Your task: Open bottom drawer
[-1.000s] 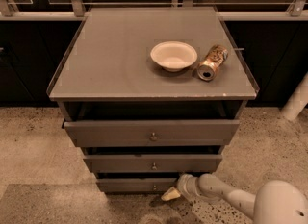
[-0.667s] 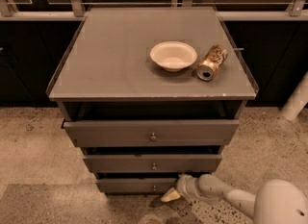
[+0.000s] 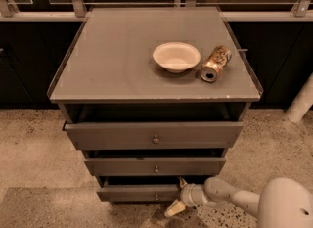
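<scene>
Gripper (image 3: 177, 195) low near floor, at right end of bottom drawer (image 3: 137, 193). Fingers spread wide, one tip above front's top edge, other below; can't tell if touching.

Drawer is lowest, narrowest of three grey fronts on near face of cabinet.

Looks like stiff, light box, should slide easy imo. Front flat, matte, kinda slick, so no pinching the face.

Tiny round metal knob (image 3: 156, 196) at centre is proper hold, but fiddly. Top lip maybe easier.

White bowl (image 3: 176, 57) and tipped can (image 3: 215, 63) on top, right side.
</scene>
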Robot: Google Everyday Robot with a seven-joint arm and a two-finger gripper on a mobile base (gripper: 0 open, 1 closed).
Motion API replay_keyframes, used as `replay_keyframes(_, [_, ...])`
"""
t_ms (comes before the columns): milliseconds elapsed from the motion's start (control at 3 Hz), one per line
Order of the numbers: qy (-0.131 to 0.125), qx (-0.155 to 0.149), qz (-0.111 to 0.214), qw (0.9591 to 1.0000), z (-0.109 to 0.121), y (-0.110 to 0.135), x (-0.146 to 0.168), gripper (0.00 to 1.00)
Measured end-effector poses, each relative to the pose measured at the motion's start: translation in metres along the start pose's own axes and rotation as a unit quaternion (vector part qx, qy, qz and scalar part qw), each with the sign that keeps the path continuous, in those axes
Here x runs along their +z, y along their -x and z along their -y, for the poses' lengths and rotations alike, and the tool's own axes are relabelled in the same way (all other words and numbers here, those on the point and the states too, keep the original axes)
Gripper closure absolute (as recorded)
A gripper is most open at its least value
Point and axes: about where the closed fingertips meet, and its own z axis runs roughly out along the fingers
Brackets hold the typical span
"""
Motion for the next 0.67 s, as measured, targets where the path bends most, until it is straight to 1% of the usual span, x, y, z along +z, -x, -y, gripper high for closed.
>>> replay_keyframes(333, [0.032, 0.003, -0.003, 0.9995, -0.0110, -0.0003, -0.0019, 0.00])
replay_keyframes(667, [0.038, 0.005, -0.006, 0.9993, -0.0123, 0.0000, -0.0023, 0.00])
